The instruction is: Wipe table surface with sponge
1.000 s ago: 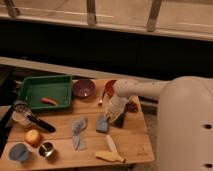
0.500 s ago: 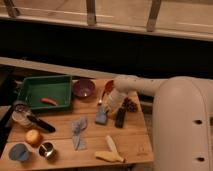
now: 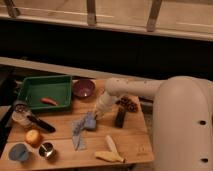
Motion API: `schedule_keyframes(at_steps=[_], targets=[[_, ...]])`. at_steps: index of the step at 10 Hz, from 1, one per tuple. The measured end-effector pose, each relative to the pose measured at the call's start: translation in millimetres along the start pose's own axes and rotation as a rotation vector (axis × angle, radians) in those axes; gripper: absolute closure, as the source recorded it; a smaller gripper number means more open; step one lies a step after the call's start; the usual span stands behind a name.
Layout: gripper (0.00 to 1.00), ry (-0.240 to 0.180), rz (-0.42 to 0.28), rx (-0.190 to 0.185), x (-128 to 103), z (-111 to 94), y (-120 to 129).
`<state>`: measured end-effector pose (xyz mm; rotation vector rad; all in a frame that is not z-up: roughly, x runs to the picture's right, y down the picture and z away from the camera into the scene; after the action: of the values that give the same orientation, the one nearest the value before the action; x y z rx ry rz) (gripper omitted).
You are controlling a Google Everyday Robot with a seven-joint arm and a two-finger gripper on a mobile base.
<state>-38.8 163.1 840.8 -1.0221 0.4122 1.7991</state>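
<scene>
**Sponge and gripper shifted left across the tabletop**

Leftward is the change over the last half second. The gripper and the small blue sponge beneath it now sit nearer the middle of the light wooden table. The sponge has come up against the crumpled grey-blue cloth, from which it lay apart before. Nothing else on the table has moved.

The white arm reaches in from the right over the table's far edge and bends down, with the gripper at its tip pressed onto the top right of the sponge. How far the gripper is open, and whether it truly clasps the sponge, cannot be told. The sponge lies flat on the wood, front of centre, touching the cloth's upper right edge.

Just right of the gripper stands a small dark upright block, and behind that lies a brown knobbly pine-cone-like object. At the back left is a green rectangular plastic tray with a small red-orange piece lying in it. A dark purple round bowl sits just beside the tray's right side.

Along the left edge are a glass jar and a black-handled utensil. In front of them sit a round orange fruit, a blue cup and a small metal tin. A yellow banana lies near the front edge.
</scene>
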Motion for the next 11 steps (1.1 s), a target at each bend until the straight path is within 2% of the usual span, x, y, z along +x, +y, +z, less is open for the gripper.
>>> schedule_keyframes(at_steps=[1, 3, 5, 6, 7, 9, 11], targets=[[1.00, 0.018, 0.009, 0.012, 9, 2, -8], [1.00, 0.015, 0.065, 0.042, 12, -7, -36], [1.00, -0.008, 0.123, 0.067, -5, -22, -64], [1.00, -0.021, 0.133, 0.070, -15, -28, -68], [1.00, -0.037, 0.131, 0.073, -27, -35, -69], [1.00, -0.049, 0.106, 0.065, -36, -37, -55], [1.00, -0.052, 0.048, 0.050, -39, -27, -18]])
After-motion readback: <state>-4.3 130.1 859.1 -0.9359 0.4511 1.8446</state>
